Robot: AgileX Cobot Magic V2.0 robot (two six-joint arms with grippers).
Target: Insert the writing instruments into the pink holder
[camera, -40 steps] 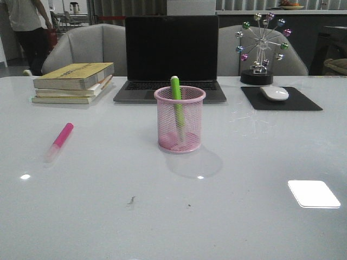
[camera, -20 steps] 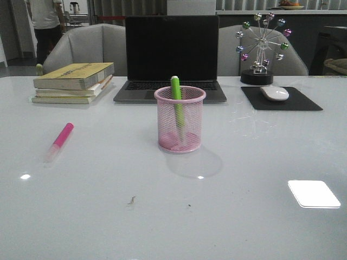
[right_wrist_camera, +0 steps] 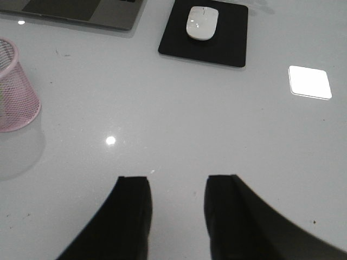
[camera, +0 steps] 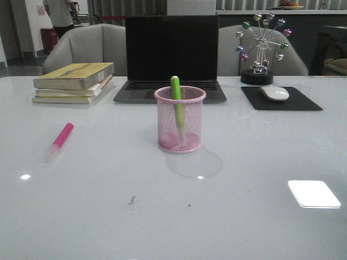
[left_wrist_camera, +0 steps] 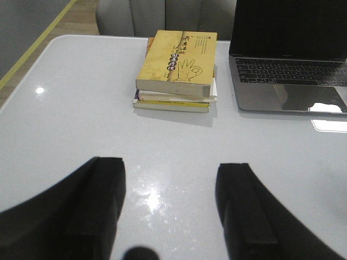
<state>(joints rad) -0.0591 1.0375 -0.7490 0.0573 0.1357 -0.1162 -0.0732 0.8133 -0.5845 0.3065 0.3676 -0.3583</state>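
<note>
As before, pink marker (camera: 60, 140) outside holder (camera: 193, 123)

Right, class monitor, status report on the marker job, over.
Both grippers open, empty. Green marker in pink holder. Pink marker on table, nothing around it.

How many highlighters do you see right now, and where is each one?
2. The green highlighter stands in the pink holder, its top above the rim. The pink highlighter lies on the table, to the holder's left. None seem hidden.
</note>
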